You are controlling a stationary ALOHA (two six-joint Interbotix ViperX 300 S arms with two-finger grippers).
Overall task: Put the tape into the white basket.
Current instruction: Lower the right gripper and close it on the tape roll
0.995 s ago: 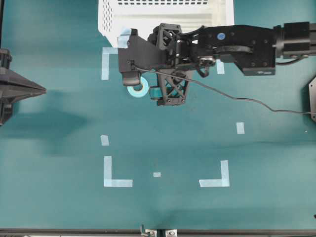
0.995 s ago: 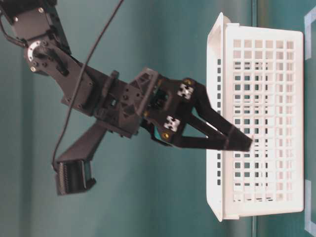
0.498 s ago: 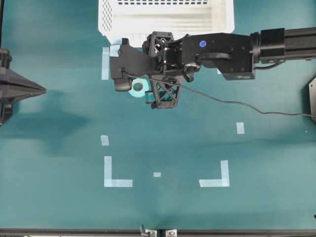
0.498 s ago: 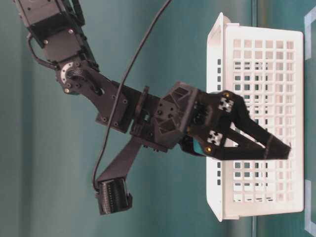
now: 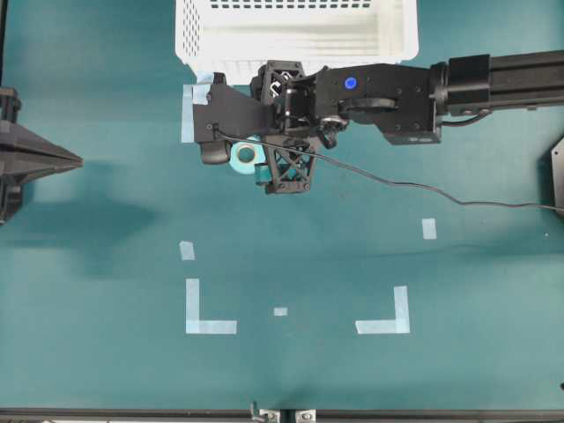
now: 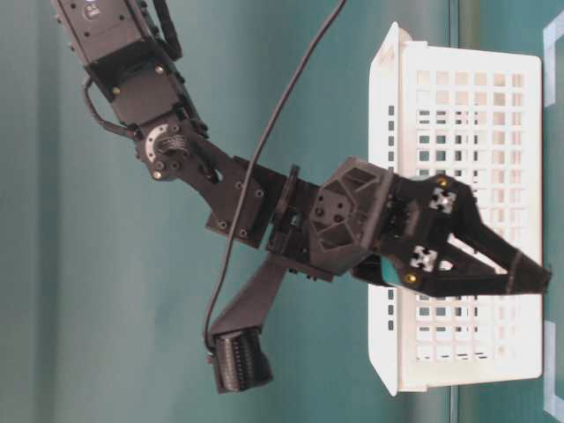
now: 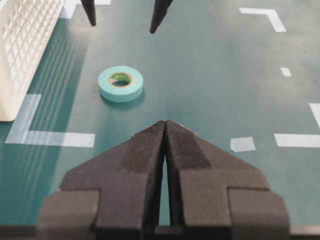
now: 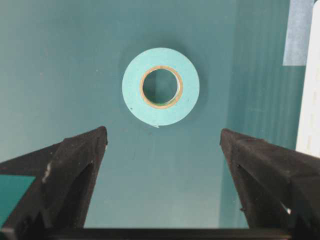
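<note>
The tape [image 8: 160, 86] lay flat on the green desk [image 5: 106, 352], hole up, just in front of the white basket [image 5: 295, 35] and not in it. It sat near a pale corner mark [image 7: 35, 131] stuck to the desk beside the basket's near wall. The right end effector [image 8: 162, 142] was over the roll with its jaws spread wide; in the right wrist view the two fingers [image 8: 75, 160] stood apart on either side, short of the roll and not touching it. Nothing was held. In the overhead view the right arm [image 5: 388, 92] reached across along the basket's front. The left end effector [image 7: 165, 131] was closed, fingers pressed together, empty, well back from the tape.
</note>
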